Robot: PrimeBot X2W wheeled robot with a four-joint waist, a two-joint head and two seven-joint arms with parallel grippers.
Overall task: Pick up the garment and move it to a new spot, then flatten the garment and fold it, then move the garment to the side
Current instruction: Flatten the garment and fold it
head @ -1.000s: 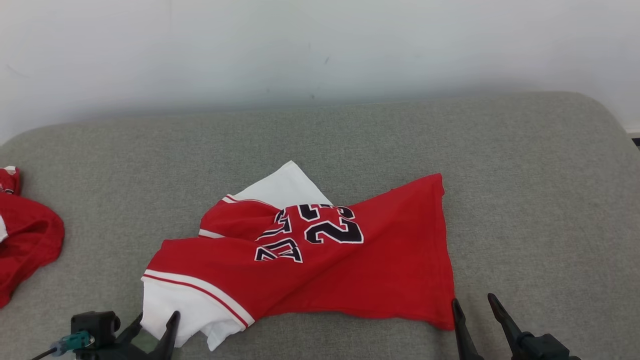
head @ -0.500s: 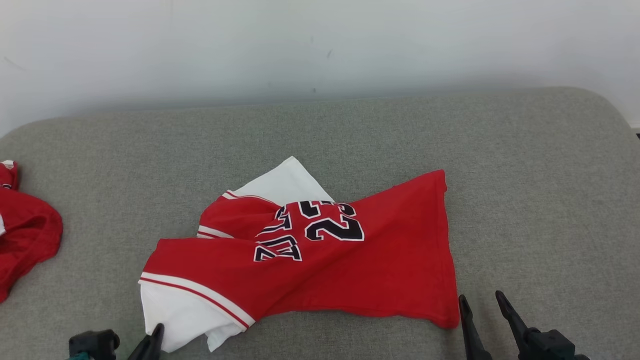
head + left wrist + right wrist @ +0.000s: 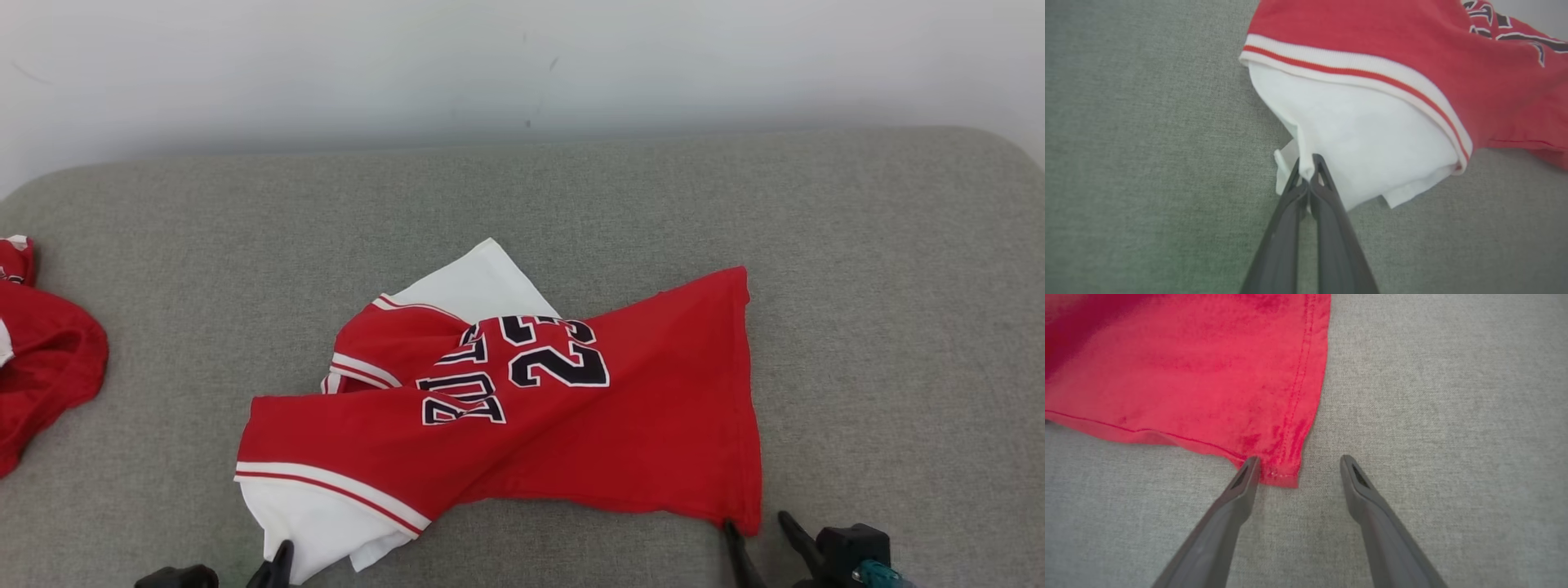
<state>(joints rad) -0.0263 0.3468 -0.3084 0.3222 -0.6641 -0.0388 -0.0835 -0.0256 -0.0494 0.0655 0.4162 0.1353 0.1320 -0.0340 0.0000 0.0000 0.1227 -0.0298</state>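
We see the jersey (image 3: 571,425) crumpled near the front middle of the cushion (image 3: 898,310), its red body twisted and a white sleeve (image 3: 1363,134) spilling over its near-left edge. Our left gripper (image 3: 1308,165) is pinched tight on that sleeve's hem. Our right gripper (image 3: 1300,458) stands spread astride the near-right hem corner, one finger touching it. Bare cushion runs wide to the right and behind, and a red garment (image 3: 41,367) lies at the far left edge, well apart
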